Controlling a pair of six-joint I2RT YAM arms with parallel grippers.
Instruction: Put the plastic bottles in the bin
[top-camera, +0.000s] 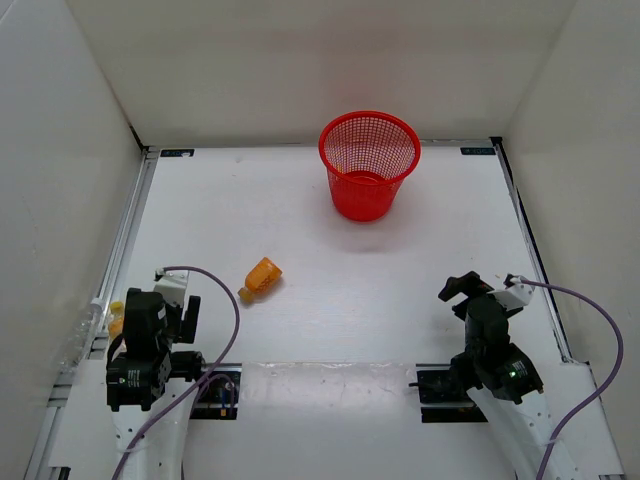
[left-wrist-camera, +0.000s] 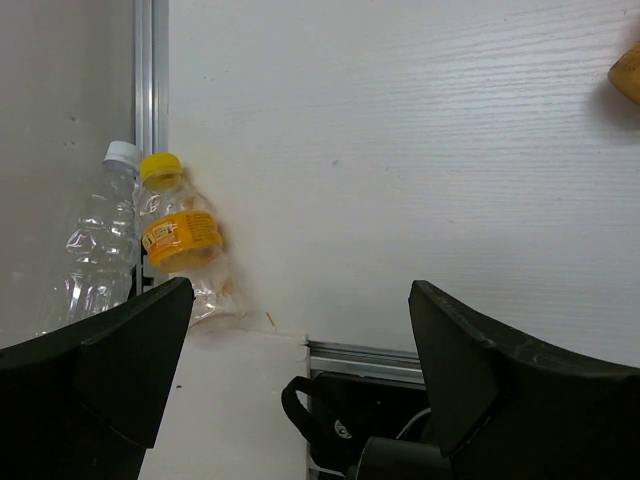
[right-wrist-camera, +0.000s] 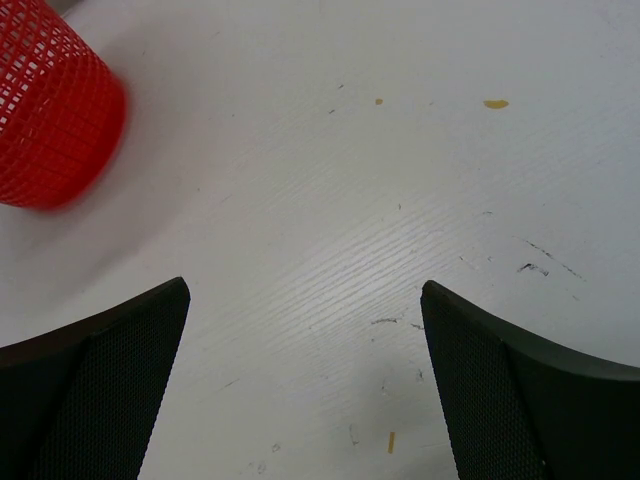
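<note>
Left pincer (top-camera: 180, 300) hovers by the near-left corner of the table (top-camera: 300, 215), and from above I cannot tell how its fingers stand. Right pincer (top-camera: 465, 290) mirrors it near the right edge, empty. A purple cable (top-camera: 235, 330) loops off each arm. Just right of the left pincer lies the orange bottle (top-camera: 261, 278) on its side, stubby and opaque, with bare tabletop between it and the bin (top-camera: 362, 200). That bin stands upright near the far edge, a little right of centre: red plastic mesh, round, tapering down, with a solid rim.

Over to the left wrist camera: dark fingers spread wide apart, nothing between them. Beyond them, at the left edge, a yellow-capped bottle (left-wrist-camera: 185, 250) leans against the metal rail (left-wrist-camera: 150, 90), clear and dented, with an orange label whose print is too small to read. Touching it on the left is a white-capped bottle (left-wrist-camera: 100, 240), clear and crumpled. The orange bottle just peeks in at the top right corner.

Right wrist camera now: fingers with mesh-textured pads, wide apart over scuffed white woodgrain. The bin shows blurred at the upper left, well clear of the fingers.
</note>
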